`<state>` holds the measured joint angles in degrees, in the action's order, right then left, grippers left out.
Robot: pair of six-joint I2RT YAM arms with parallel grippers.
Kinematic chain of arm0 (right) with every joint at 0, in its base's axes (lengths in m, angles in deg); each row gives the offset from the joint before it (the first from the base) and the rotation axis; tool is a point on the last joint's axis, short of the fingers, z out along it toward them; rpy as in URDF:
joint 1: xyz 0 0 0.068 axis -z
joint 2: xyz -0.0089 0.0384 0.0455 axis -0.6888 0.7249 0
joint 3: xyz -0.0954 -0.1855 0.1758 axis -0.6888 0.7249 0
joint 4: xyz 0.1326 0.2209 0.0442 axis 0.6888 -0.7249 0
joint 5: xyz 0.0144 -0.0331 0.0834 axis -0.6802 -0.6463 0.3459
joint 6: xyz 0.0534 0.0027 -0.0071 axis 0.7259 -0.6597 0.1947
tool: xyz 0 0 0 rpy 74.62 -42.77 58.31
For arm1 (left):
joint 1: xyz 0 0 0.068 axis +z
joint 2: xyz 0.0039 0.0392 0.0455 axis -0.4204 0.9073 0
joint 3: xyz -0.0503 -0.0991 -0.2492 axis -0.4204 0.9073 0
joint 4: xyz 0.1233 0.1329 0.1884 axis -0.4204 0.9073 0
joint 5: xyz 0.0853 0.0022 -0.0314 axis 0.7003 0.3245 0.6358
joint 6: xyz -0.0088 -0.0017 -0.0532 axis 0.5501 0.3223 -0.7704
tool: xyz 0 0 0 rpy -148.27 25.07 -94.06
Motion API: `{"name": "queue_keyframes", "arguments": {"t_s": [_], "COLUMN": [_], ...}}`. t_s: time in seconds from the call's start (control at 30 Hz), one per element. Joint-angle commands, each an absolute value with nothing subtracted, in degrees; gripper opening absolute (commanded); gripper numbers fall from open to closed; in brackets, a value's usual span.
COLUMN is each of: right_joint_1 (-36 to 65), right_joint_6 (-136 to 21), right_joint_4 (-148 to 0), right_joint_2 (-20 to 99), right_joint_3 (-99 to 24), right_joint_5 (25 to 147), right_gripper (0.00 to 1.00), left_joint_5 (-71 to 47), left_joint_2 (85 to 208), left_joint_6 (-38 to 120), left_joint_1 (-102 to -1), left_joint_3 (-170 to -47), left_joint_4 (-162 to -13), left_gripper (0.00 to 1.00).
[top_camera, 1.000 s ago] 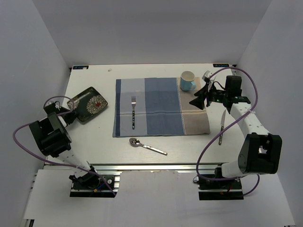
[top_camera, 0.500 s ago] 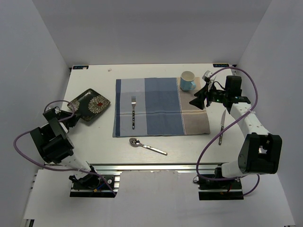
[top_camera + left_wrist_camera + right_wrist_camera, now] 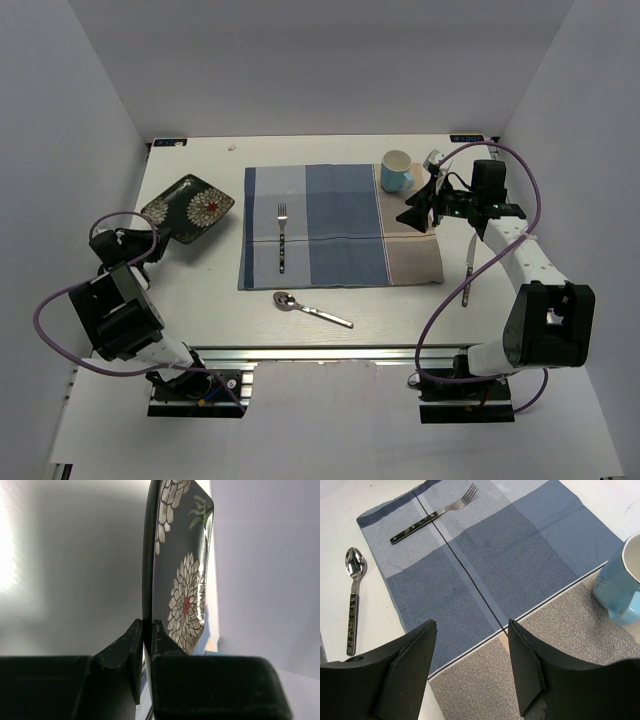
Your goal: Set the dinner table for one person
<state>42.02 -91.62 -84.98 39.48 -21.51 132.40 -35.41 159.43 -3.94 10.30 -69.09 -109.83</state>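
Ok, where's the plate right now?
Top view: the plate is on the left of the table, just left of the placemat, its near left edge pinched in the left gripper.

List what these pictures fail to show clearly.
The plate, left wrist view: cut off by the top edge, its gripped rim hidden by the left gripper.
The mug, right wrist view: cut off by the right edge.
The knife, top view: too small for detail.
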Motion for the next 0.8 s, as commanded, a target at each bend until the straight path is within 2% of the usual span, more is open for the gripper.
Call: {"name": "queue_keyframes", "arguments": {"t_s": [0.0, 0.2, 0.53, 0.77], "right_joint_1": [41.9, 41.8, 41.8, 42.0], "right_joint_6": [-90.9, -90.7, -91.1, -87.7], "right_joint_4": [-83.5, -83.0, -82.3, -78.0], "right_joint_2": [38.1, 37.9, 37.5, 34.1], "right_joint_3": [-22.3, -21.9, -22.7, -20.7], "right_joint_5": [134.1, 134.3, 133.4, 128.7], "right_gripper": [0.64, 0.64, 0.62, 0.60], "left_joint_5": [-41.2, -43.6, -42.3, -42.6], "left_joint_2": [154.5, 153.0, 151.9, 157.3], "left_joint_6": [-10.2, -13.6, -13.3, -14.3], "left_joint_1": [10.6, 8.1, -8.7, -20.3], "left_joint_3": [-70.2, -69.0, -74.4, -79.1], "left_joint_4": [-121.7, -124.6, -120.2, -121.6], "left_gripper": [0.00, 0.00, 0.00, 0.00]}}
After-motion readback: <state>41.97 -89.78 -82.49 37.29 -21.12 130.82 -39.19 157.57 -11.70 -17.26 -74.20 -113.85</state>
